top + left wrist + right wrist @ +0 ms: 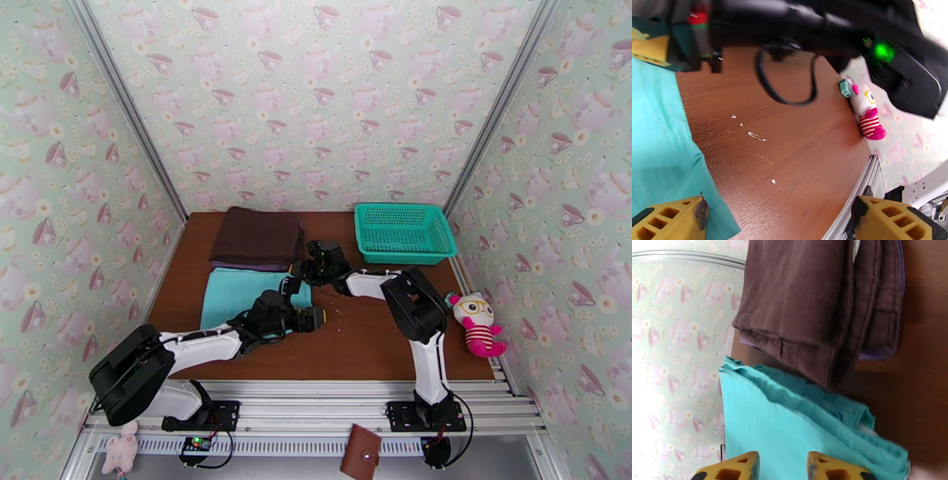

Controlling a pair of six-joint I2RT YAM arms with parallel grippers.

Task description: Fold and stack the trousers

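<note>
Seen from above, the folded teal trousers (237,294) lie flat on the left half of the brown desk (371,339). The pad looks slightly wider along the 9-to-3 line, though an arm covers part of it. A folded brown cloth (257,235) sits directly at 12 o'clock from the trousers, and their edges meet.

Both claws are on the trousers' 3 o'clock side. The left claw (312,318) is at the near right edge, so the cloth lies toward 9 o'clock from it. In its wrist view the yellow fingers (667,221) are spread as wide as they go. They hold nothing, and only the trousers' hem and bare desk lie between them.

The right claw (294,283) is over the far right corner, near the brown cloth. Its jaws are partly apart with teal cloth showing in the gap. Whether they are pinching the cloth cannot be told.

The next move probably depends on that 12 o'clock line. The trousers would slide or lift straight away from the arms onto the brown cloth. The right claw is the nearer of the two to that pile.
</note>
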